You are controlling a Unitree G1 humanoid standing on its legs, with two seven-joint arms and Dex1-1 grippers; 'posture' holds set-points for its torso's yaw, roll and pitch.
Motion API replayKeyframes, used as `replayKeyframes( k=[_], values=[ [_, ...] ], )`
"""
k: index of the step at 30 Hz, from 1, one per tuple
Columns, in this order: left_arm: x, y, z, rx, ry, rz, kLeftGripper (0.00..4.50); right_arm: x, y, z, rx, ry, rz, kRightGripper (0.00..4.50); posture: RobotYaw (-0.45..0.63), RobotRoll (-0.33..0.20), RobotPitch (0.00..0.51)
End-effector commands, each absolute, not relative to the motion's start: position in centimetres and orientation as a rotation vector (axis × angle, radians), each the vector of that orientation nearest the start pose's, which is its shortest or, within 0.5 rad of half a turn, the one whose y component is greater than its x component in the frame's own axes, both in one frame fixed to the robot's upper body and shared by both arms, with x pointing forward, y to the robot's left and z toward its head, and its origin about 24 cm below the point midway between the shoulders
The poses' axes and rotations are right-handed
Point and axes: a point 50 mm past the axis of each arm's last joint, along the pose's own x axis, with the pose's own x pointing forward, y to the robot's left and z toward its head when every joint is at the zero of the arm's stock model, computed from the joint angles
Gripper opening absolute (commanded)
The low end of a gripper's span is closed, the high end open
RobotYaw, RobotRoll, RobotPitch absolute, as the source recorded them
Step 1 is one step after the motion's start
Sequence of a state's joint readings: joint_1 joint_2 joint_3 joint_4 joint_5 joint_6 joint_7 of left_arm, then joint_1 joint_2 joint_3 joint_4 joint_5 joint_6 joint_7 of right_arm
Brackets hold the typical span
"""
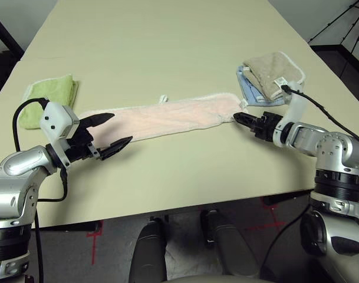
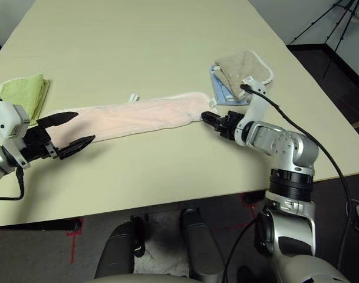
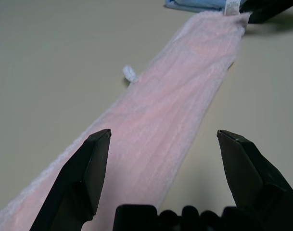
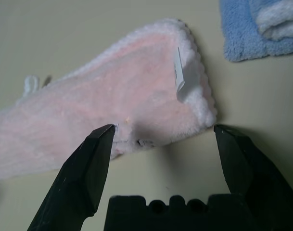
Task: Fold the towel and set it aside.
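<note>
Left gripper [image 1: 108, 132]: near-left of table, black fingers spread wide, nothing between them; hovers at the left end of the towel, pointing right along its length. Wrist view: one fingertip is over the strip w/o touching it, the other over bare table.

Right gripper [image 1: 243, 118]: right side, tips at the towel's right end, pointing left. Wrist view: jaws spread, empty, one finger [image 4: 95, 154] in front of the cloth's near edge, the other over bare table past the corner. Contact w/ cloth: can't tell.

Towel [image 1: 167, 118]: pale pink ribbed terry, white scalloped edging; lies flat as one long narrow strip running left-right across mid-table, between the two grippers. Not yet set aside.
- White tag [image 4: 180, 77]: stands up nr the right end.
- Small white loop [image 1: 163, 98]: sticks out from the far long edge, approx. mid-length.

Green towel [image 1: 49, 94]: folded, far-left of table, just beyond the pink strip's left end, apart from it.

Beige towel [image 1: 273, 71]: folded, white trim, far-right, stacked on blue towel [image 1: 253, 94]; stack sits just beyond the pink strip's right end, close but separate.

Table [image 1: 167, 35]: pale cream top, far half bare.

Tripod [image 1: 350, 23]: dark legs, far-right on the floor, off the table.
</note>
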State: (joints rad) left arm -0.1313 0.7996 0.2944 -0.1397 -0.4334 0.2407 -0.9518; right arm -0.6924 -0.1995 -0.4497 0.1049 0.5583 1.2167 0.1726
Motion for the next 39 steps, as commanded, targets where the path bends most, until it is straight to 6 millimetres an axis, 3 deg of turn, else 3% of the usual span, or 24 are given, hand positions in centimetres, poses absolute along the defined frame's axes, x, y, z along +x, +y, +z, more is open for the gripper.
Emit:
replayKeyframes(
  k=[1, 9, 21, 25, 33, 34, 39],
  values=[
    [24.7, 27.3, 17.0, 0.417, 0.028, -0.748, 4.47, 33.9, -18.5, 13.0, 0.574, 0.544, 0.258, 4.47, -0.06, 0.0, 0.209],
    [24.7, 27.7, 17.0, 0.429, 0.041, -0.739, 4.47, 34.4, -18.3, 12.7, 0.597, 0.597, 0.224, 4.47, -0.06, 0.0, 0.21],
    [24.5, 27.8, 16.9, 0.442, 0.06, -0.739, 4.47, 35.1, -15.9, 12.5, 0.575, 0.668, 0.334, 4.47, -0.05, 0.0, 0.206],
    [24.4, 28.0, 16.8, 0.445, 0.067, -0.732, 4.5, 35.3, -15.8, 12.3, 0.554, 0.677, 0.336, 3.5, -0.04, 0.0, 0.204],
    [24.3, 28.1, 16.8, 0.448, 0.076, -0.726, 4.5, 35.4, -15.7, 12.2, 0.543, 0.684, 0.35, 0.26, -0.04, 0.0, 0.204],
    [24.3, 28.1, 16.8, 0.448, 0.076, -0.726, 4.5, 35.4, -15.7, 12.2, 0.542, 0.684, 0.351, 0.03, -0.04, 0.0, 0.204],
    [24.3, 28.0, 16.8, 0.45, 0.078, -0.725, 4.5, 35.6, -15.7, 12.7, 0.559, 0.627, 0.361, 0.03, -0.04, 0.0, 0.201]
  ],
)
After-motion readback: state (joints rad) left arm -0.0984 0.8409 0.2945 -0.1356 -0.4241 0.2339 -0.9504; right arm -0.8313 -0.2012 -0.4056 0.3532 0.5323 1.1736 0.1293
